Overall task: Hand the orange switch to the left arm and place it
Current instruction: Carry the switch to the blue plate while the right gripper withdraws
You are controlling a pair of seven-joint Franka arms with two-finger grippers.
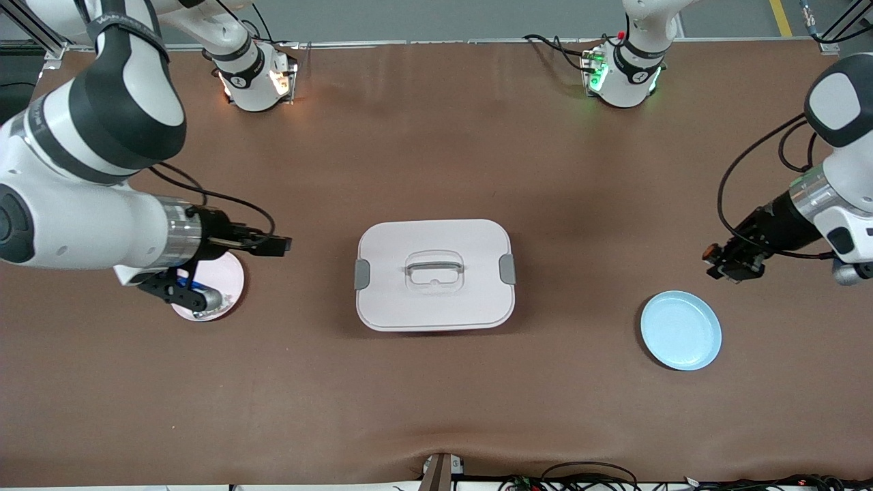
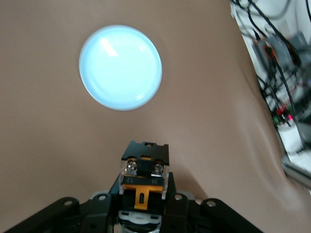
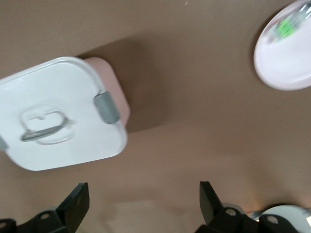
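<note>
My left gripper (image 2: pixel 143 194) is clamped on the small black cylindrical orange switch (image 2: pixel 144 171), held in the air near the round pale-blue plate (image 1: pixel 681 330), at the left arm's end of the brown table (image 1: pixel 436 395). My right gripper (image 3: pixel 141 204) stands wide open and empty above the round pink plate (image 1: pixel 217 283). The large white rounded plastic box (image 1: pixel 435 274) sits mid-table between them
</note>
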